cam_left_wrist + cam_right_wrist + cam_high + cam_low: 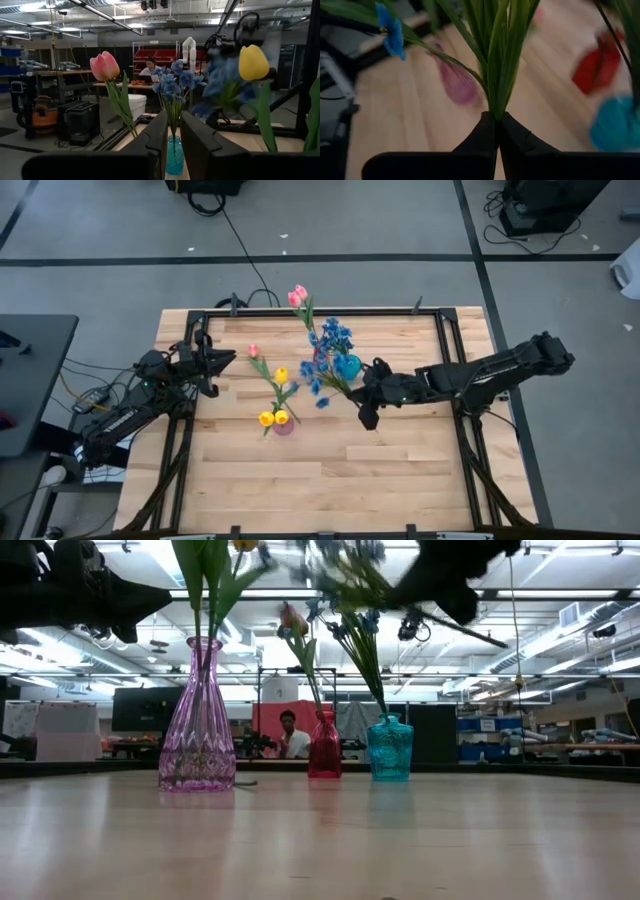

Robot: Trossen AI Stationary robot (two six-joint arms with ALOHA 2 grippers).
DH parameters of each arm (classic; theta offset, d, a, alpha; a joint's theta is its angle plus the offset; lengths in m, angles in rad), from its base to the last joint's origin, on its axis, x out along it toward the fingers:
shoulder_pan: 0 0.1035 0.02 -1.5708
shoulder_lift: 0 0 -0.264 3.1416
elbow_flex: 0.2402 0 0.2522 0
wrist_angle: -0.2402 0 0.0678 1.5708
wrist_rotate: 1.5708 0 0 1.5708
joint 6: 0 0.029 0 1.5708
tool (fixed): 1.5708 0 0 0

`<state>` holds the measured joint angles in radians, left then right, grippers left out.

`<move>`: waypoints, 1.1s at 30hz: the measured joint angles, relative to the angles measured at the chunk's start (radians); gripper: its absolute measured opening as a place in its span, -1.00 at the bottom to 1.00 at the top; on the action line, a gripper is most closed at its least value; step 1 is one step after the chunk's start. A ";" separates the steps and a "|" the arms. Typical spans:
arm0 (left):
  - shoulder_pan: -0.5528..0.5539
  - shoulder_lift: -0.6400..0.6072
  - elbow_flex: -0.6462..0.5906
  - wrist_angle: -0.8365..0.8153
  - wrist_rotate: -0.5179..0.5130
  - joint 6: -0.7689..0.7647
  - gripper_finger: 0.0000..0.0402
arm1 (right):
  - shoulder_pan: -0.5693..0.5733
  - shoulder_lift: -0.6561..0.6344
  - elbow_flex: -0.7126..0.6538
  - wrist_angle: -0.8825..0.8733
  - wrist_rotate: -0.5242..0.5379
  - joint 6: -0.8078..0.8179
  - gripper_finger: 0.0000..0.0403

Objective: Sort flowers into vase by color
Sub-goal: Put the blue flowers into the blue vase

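Note:
Three vases stand on the table. A purple vase [284, 425] [198, 720] holds yellow tulips [273, 417], and a pink tulip [253, 351] slants up from that side. The red vase [324, 745] holds pink tulips [298, 296], and the teal vase [348, 366] [390, 748] holds blue blooms [335, 335]. My right gripper [362, 394] [496, 120] hovers beside the teal vase, shut on a blue flower [322, 385]. My left gripper [222, 362] [174, 131] waits left of the vases, empty, its fingers a narrow gap apart. My right gripper pinches the blue flower's green stem and leaves [496, 107] between its two fingertips, coming slanted downward from the table's right side. The flower is lifted clear above the table. Its leaves fan out beyond the fingers, and a blue bloom [392, 32] sticks out sideways.
The table's black frame rails [300, 313] run along the far edge and both sides. Bare wood [330, 480] lies toward the near edge. Beyond the table a person [292, 735] sits among shelves and equipment.

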<state>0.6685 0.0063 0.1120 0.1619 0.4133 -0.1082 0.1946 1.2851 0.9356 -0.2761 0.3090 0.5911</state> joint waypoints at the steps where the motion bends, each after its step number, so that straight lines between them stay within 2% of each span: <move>1: 0.000 0.000 0.000 0.000 0.000 0.000 -0.73 | 0.008 0.000 -0.006 -0.023 0.003 0.031 -0.91; 12: 0.000 0.000 0.000 -0.001 -0.001 0.000 -0.73 | 0.052 0.006 -0.169 -0.111 -0.042 0.344 -0.87; 17: 0.000 0.000 0.000 0.000 -0.001 0.000 -0.73 | 0.038 0.006 -0.251 -0.114 -0.057 0.433 -0.78; 21: 0.000 0.000 0.000 0.000 -0.002 0.001 -0.73 | 0.015 0.006 -0.291 -0.114 -0.067 0.482 -0.64; 24: 0.000 0.000 0.000 0.000 -0.002 0.002 -0.73 | -0.014 0.006 -0.296 -0.126 -0.153 0.507 -0.47; 28: 0.000 0.000 0.000 0.000 -0.005 0.003 -0.73 | -0.061 0.006 -0.296 -0.172 -0.341 0.599 -0.25; 33: 0.000 0.000 0.000 0.001 -0.005 0.003 -0.73 | -0.079 0.006 -0.296 -0.233 -0.389 0.648 -0.18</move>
<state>0.6685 0.0067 0.1120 0.1627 0.4080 -0.1051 0.1156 1.2911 0.6392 -0.5086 -0.0800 1.2395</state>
